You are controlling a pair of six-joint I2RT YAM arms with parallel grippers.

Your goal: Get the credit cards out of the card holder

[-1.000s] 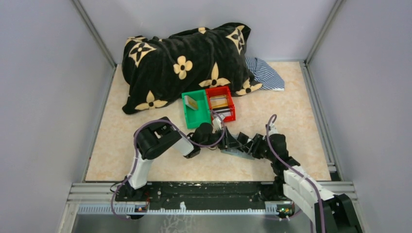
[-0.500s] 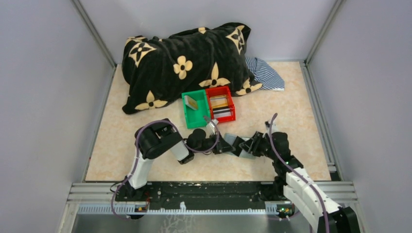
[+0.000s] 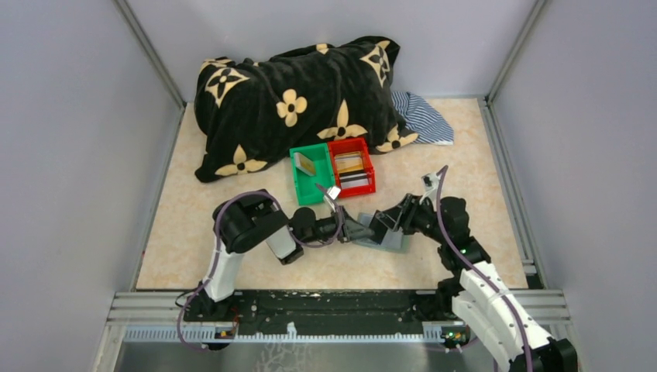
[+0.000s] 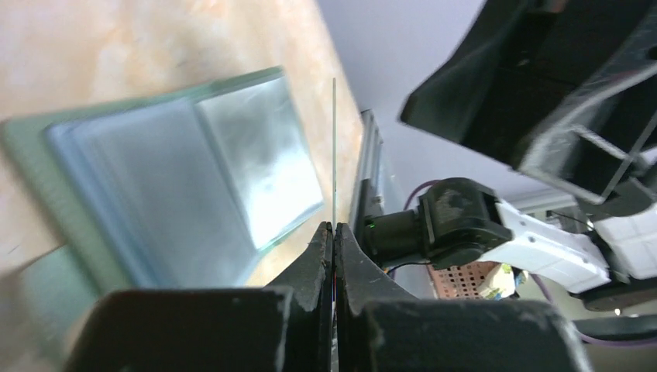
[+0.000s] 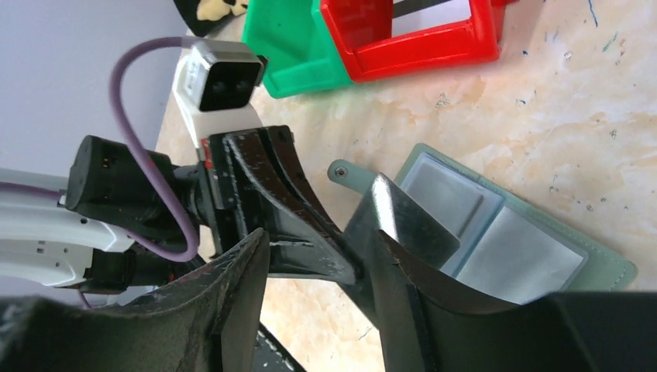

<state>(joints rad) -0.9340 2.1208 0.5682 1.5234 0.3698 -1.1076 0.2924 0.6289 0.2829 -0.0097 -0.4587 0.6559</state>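
left wrist: left gripper (image 4: 333, 229) pinches card (image 5: 411, 221)

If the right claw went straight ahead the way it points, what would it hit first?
Probably the left gripper and the dark card it pinches, directly ahead of the open right gripper; depth is unclear.

card holder (image 5: 503, 240) pockets glossy | red bin (image 5: 434, 50) smooth plastic | blanket (image 3: 294, 101) plush cloth
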